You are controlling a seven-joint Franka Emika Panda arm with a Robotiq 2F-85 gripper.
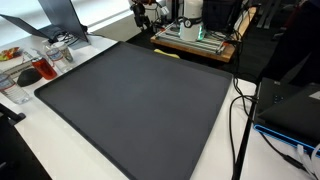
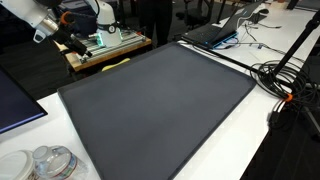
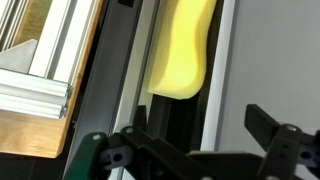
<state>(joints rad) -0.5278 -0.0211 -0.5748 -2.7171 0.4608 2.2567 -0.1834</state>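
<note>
1. One yellow sponge (image 3: 180, 50) is the thing in hand. It lies flat at the far edge of the dark mat (image 1: 130, 100), in the narrow strip between the mat and a wooden board (image 3: 30, 130) that carries a metal frame (image 3: 40, 60).
2. The gripper (image 3: 195, 125) hangs over that strip, just short of the sponge's near end and clear of it. Its fingers (image 3: 275, 135) are spread wide and hold nothing.
3. Judged from this, the step in hand is the approach — lined up with the sponge, no contact made.
4. The next move calls for a small shift along the strip, until the fingers stand on either side of the sponge's narrow width. A straight descent follows from there.
5. In the wrist view the sponge already runs lengthwise between the two fingers, so little turning seems needed.
6. The board and frame stand close on one side, so the finger there has little room. The sponge looks soft, so a gentle closing should do.
</note>
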